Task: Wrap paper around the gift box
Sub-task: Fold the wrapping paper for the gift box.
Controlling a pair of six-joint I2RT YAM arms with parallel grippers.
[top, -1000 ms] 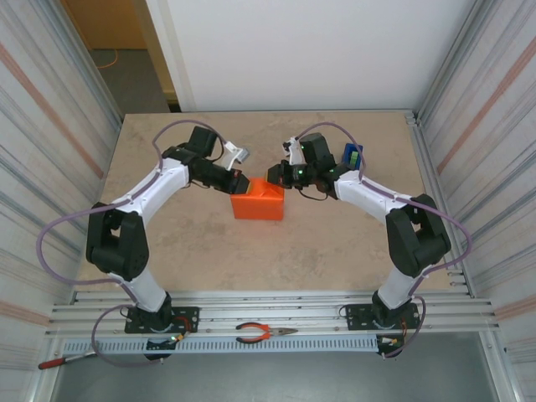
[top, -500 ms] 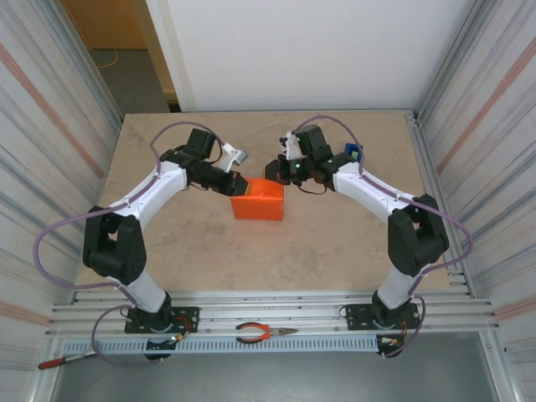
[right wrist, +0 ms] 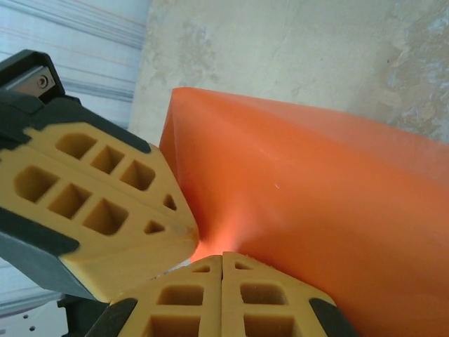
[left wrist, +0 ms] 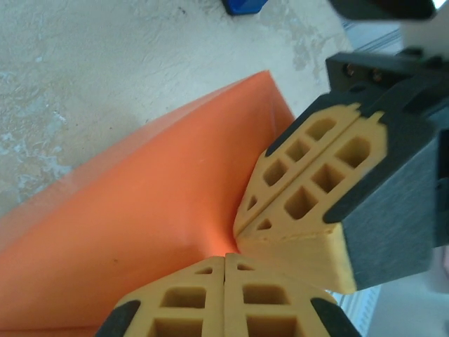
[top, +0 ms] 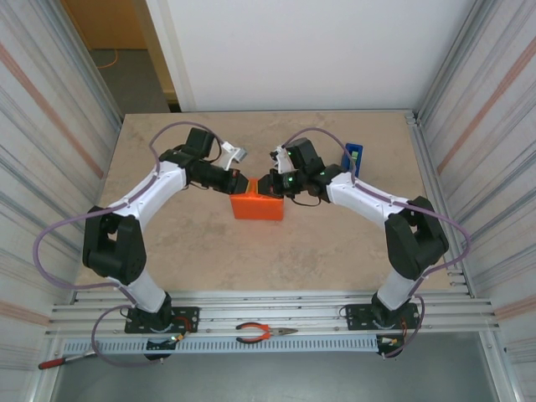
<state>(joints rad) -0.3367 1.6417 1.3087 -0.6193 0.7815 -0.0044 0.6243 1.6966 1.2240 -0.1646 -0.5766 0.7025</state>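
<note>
The gift box (top: 258, 207) sits near the middle of the table (top: 335, 251). It is a low block with the orange paper (left wrist: 140, 210) already drawn over it in smooth, sloping planes that end in a sharp crease at the far upper edge. I judge it light enough to skate across the tabletop under a sideways push. The box should be stiff under the skin, but the paper itself looks thin and matte, quick to crease or tear at a corner. So I would press down on the flat top to pin it, and pinch only the loose paper edge, never the body. My left gripper (top: 241, 182) and my right gripper (top: 270, 186) are both almost closed, most likely with thin paper between the fingers. Their tips meet almost nose to nose against the paper at that far top edge. With the two so close together, either one has to back off before opening. The near side of the box has open tabletop, as does each flank. The blue tape dispenser (top: 353, 157) stands beyond my right arm, near the far right corner. Ribbed walls close in both sides of the table, and the pliers (top: 264, 333) lie by my bases, well apart.
</note>
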